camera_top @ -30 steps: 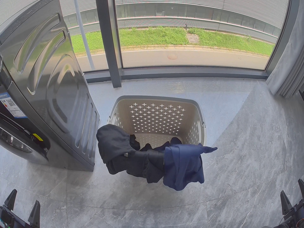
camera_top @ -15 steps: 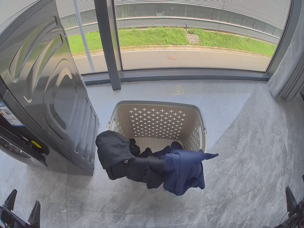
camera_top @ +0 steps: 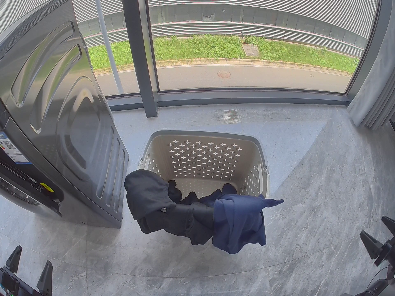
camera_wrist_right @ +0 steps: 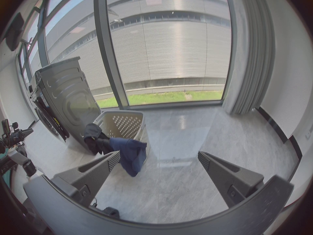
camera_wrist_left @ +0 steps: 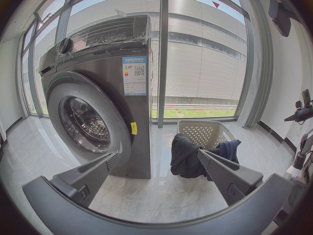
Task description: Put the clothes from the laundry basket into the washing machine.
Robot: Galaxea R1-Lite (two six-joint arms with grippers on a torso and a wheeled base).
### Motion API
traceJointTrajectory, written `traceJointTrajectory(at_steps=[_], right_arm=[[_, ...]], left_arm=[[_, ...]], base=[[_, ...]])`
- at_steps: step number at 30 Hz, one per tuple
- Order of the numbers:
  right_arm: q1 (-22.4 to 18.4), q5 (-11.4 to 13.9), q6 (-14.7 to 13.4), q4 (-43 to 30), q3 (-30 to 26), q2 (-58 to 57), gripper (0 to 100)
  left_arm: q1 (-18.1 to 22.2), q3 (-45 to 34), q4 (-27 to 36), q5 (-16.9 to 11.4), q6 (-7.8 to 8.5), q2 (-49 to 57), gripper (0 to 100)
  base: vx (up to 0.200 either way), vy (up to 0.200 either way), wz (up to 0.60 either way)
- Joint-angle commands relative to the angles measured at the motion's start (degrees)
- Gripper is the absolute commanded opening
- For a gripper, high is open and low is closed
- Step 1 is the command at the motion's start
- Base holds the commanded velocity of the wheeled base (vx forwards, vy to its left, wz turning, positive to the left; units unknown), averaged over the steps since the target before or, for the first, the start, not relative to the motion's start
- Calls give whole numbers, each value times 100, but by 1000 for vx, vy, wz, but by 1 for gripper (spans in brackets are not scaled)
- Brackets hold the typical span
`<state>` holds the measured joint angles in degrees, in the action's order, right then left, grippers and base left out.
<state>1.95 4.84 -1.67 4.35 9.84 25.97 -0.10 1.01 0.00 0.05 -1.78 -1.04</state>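
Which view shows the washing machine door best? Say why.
The left wrist view: the door faces it, its whole round front visible. The head view catches a sliver; the right wrist view sees it edge-on.

The left gripper [camera_wrist_left: 156,152] and right gripper [camera_wrist_right: 158,154] are dark grey: wedge-shaped fingers [camera_wrist_right: 228,177], ribbed tip pads [camera_wrist_right: 113,156], one screw [camera_wrist_right: 232,191] per finger base.
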Motion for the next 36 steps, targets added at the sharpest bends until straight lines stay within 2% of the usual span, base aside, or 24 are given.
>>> traceJointTrajectory(at_steps=[1,4,5,6,8,10,11,12,19,24,30,32,36], right_arm=[[640,114,-149,892,1,2563,100],[1035,52,-510,1437,27,3283,100],[1079,43,-554,1498,36,3345,100],[1246,-9,-747,1718,36,3600,100],[1642,-255,-1107,2122,36,4092,100],[1906,-510,-1283,2342,27,4435,100],[1906,-510,-1283,2342,27,4435,100],[2178,-756,-1424,2615,18,4865,100],[2459,-888,-1459,3432,62,5735,100],[2609,-1143,-1477,3933,124,6544,100],[2899,-1231,-1512,4425,132,7089,100],[3145,-1451,-1670,4706,212,7528,100],[3408,-1530,-1863,5058,291,7959,100]], left_arm=[[1,-101,0,4,2,95,100],[1,-101,0,4,2,95,100],[1,-101,0,4,-7,95,100],[1,-101,0,4,2,95,100],[1,-101,0,4,2,95,100],[1,-101,0,4,-7,95,100],[1,-101,0,4,-7,95,100],[1,-101,0,4,-7,95,100],[1,-101,0,4,-7,95,100],[1,-101,0,4,-7,95,100],[1,-101,0,4,-7,95,100],[1,-101,0,4,-7,95,100],[1,-101,0,4,-7,95,100]], base=[[0,0,0],[0,0,0],[0,0,0],[0,0,0],[0,0,0],[0,0,0],[0,0,0],[0,0,0],[0,0,0],[0,0,0],[0,0,0],[0,0,0],[0,0,0]])
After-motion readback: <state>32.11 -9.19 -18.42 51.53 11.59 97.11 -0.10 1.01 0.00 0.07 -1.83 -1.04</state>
